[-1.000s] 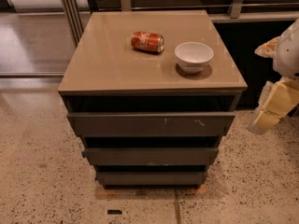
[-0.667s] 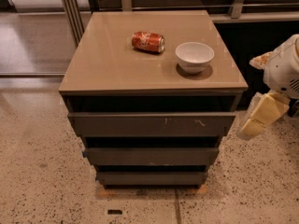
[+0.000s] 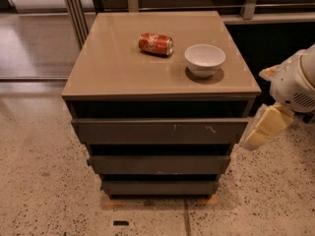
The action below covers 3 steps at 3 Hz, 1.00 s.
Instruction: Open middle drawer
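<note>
Flanking end effector's (image 3: 264, 131) left: top drawer

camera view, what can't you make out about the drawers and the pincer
- Middle drawer interior: hidden in camera view by the dark gap and the top drawer above.
- Pincer, right of the cabinet beside the top drawer: its arm is cut off by the right edge.
- Can label: lettering too small to read.

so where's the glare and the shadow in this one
Camera view: soft sheen on the cabinet top, a small shadow under the white bowl, deep shadow in the gap above the middle drawer; the claw, right of the drawers, is brightly lit.
</note>
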Each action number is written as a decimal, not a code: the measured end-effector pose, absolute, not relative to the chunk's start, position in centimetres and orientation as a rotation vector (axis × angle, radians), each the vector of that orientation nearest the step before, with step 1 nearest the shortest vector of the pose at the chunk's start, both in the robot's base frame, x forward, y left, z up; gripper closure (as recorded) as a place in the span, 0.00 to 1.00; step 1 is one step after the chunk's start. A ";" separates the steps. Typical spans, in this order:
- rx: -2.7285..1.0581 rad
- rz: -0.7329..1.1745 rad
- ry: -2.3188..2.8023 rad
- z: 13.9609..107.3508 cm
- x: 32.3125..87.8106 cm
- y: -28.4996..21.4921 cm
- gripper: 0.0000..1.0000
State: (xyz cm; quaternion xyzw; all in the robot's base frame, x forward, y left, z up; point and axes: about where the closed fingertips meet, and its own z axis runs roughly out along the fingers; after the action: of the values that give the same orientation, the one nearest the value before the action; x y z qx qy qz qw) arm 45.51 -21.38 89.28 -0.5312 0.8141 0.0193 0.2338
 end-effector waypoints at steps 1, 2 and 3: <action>-1.394 0.081 2.232 87.6 45.0 -21.2 0.00; -1.213 0.262 2.285 80.1 43.5 -19.2 0.00; -1.125 0.372 2.323 72.2 43.7 -16.7 0.17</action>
State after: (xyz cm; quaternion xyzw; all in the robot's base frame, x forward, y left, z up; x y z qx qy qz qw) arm 43.65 -16.67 72.19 -0.4161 0.8592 0.1377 0.2638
